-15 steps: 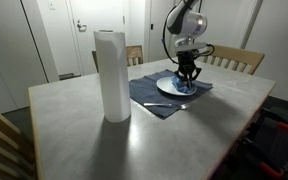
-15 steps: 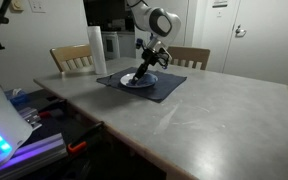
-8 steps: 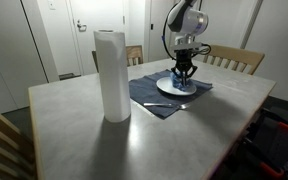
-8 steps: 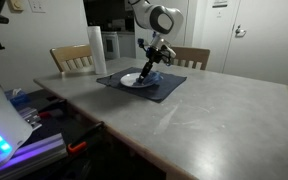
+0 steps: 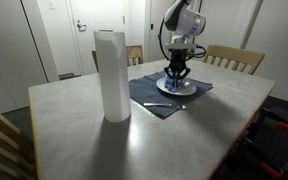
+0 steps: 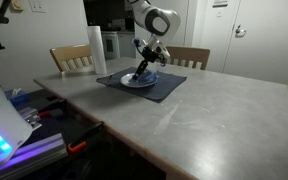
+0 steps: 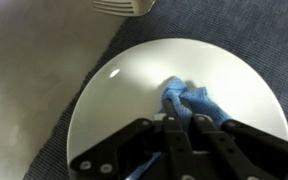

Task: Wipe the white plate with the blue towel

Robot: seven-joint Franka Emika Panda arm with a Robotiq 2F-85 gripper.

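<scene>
The blue towel (image 7: 189, 102) is a small crumpled wad, bright blue with soft folds, and it presses on the white plate (image 7: 124, 90) a little off the plate's middle. The jaws of the gripper (image 7: 191, 122) are drawn in on the wad and pinch it, with the cloth bulging out just ahead of the tips. The plate is round, plain and glossy (a small glint sits on its surface), and it lies directly beneath the jaws on a dark blue placemat (image 7: 269, 35).

Against the frames half a second and a second ago, we see the gripper (image 5: 176, 79) has slid sideways over the plate (image 5: 187, 88) toward the paper towel roll (image 5: 111, 75) and sits at the same height. The plate, the mat and the roll have not moved.

The wrist view shows us the towel and the grip on it. In both exterior views the cloth is small but visible below the gripper (image 6: 140, 76). The exterior views give what the wrist camera misses. The grey table (image 5: 94, 145) spreads around the placemat (image 5: 149, 93), and the upright roll stands well apart from the jaws. A metal utensil (image 5: 178, 105) lies on the mat near the plate, and there are wooden chairs (image 5: 234, 58) beyond the jaws. In an exterior view the plate (image 6: 131, 84) shows only as a thin pale ellipse under the jaws.
</scene>
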